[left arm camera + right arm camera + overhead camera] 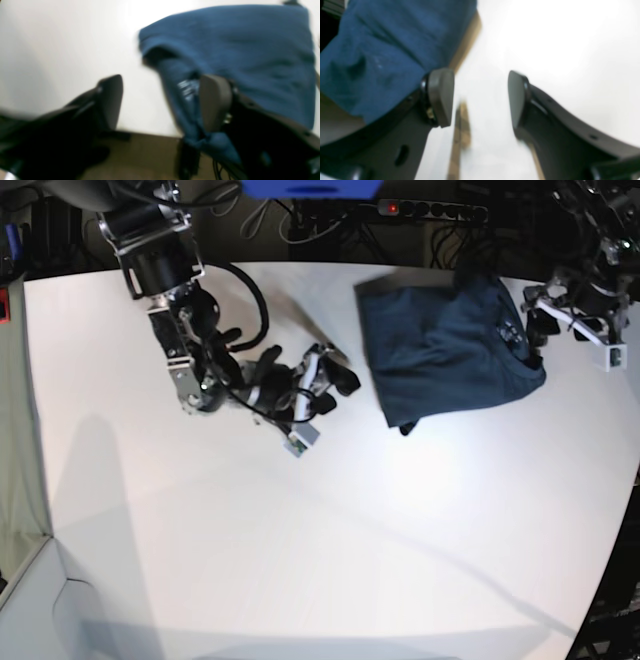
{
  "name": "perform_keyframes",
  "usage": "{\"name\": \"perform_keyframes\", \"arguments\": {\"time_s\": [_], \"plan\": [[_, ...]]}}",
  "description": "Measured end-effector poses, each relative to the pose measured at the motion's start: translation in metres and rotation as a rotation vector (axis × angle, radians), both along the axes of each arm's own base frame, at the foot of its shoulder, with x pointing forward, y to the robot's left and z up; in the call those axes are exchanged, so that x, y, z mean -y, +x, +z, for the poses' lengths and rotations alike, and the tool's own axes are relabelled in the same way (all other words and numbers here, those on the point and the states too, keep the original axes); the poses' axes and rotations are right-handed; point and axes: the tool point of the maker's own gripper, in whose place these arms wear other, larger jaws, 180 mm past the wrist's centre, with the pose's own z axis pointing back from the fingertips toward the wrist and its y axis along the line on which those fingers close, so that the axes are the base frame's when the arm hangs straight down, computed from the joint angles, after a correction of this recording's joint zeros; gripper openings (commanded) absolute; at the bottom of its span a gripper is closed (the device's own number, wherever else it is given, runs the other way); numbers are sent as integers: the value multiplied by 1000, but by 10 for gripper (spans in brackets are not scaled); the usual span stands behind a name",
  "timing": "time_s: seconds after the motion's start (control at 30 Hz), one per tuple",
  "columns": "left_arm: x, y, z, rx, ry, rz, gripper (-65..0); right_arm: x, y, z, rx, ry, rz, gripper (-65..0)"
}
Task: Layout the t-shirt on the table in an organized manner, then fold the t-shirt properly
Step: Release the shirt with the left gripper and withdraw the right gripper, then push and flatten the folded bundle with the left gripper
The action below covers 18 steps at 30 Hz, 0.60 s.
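Note:
The dark navy t-shirt point(445, 345) lies bunched and partly folded at the far right of the white table point(300, 530). Its white neck label point(187, 88) shows beside one finger. My left gripper point(535, 330) is at the shirt's right edge, near the table's rim. In the left wrist view this gripper point(162, 102) is open, with bare table between its fingers and cloth point(237, 50) behind and under the right finger point(215, 100). My right gripper point(335, 375) hovers left of the shirt. It is open point(480, 100) and holds nothing, with the shirt point(382, 50) off to its right.
A power strip point(430, 210), cables and a blue object point(310, 188) sit beyond the table's back edge. The table's curved right edge point(625, 480) runs close to the left arm. Brown floor point(140, 157) shows below that edge.

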Motion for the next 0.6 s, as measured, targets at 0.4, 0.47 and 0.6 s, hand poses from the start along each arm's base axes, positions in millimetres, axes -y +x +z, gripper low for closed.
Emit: {"name": "perform_keyframes", "arguments": {"time_s": [0.4,0.47,0.6], "plan": [[28,1,-44,-41,-189,73,0,8,-11,29,98,-76,72,-332],[35,6,-52,-25,-276,89,0,11,-13,37,115,-70,70,-332],[45,14,-56,45,-432,112,0,31,-18,34,108,-109,34,-332]]}}
